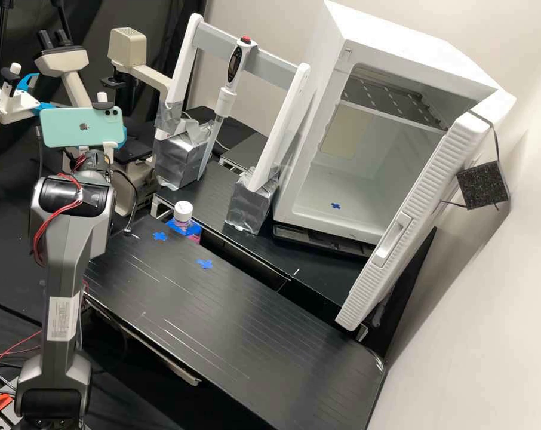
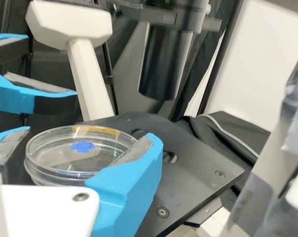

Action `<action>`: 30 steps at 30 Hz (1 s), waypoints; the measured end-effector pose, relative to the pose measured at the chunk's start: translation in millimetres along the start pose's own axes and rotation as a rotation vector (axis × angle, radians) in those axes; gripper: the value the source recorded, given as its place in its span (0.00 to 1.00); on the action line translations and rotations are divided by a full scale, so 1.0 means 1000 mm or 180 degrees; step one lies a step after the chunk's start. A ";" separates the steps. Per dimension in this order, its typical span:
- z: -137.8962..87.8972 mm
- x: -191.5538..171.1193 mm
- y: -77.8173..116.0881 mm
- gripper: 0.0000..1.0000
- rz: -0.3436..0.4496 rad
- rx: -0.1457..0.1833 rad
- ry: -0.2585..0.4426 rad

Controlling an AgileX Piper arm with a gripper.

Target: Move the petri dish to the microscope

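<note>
And here we are, right at the microscope's black flat stage (image 2: 198, 170), with the clear, round, shallow petri dish (image 2: 53, 155) between the blue fingers of the white end effector (image 2: 90, 134). It looks gripped, a pad at either side of the rim. Is it down? Can't tell; the underside is hidden, so whether it touches the stage or hangs just above is anyone's guess. A blue cross-shaped mark (image 2: 82, 146) shows through the clear plastic, most likely the target.

Now the danger! Let go while there's air beneath, and the dish drops, perhaps bouncing or landing tilted. Press down too hard instead, and that thin plastic could flex, or lid and base could slip apart. Then the release: if one finger opens against the rim unevenly, or the wrist backs out at an angle, the dish gets dragged off the mark. Overhead, watch that black cylinder (image 2: 164, 61) of the microscope; lift too high or swing carelessly and the end effector may clip it. The likely play: settle the dish flat, open gently, retreat straight back, away from the stage's edge.
</note>
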 end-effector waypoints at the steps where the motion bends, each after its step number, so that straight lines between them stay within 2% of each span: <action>1: 0.001 0.002 0.000 0.00 0.0000 0.0028 -0.0023; 5: 0.004 0.012 0.000 0.00 -0.0012 0.0083 -0.0108; 10: 0.006 0.026 0.000 0.00 -0.0024 0.0044 -0.0133; 30: 0.011 0.069 0.007 0.00 -0.0063 0.0062 -0.0250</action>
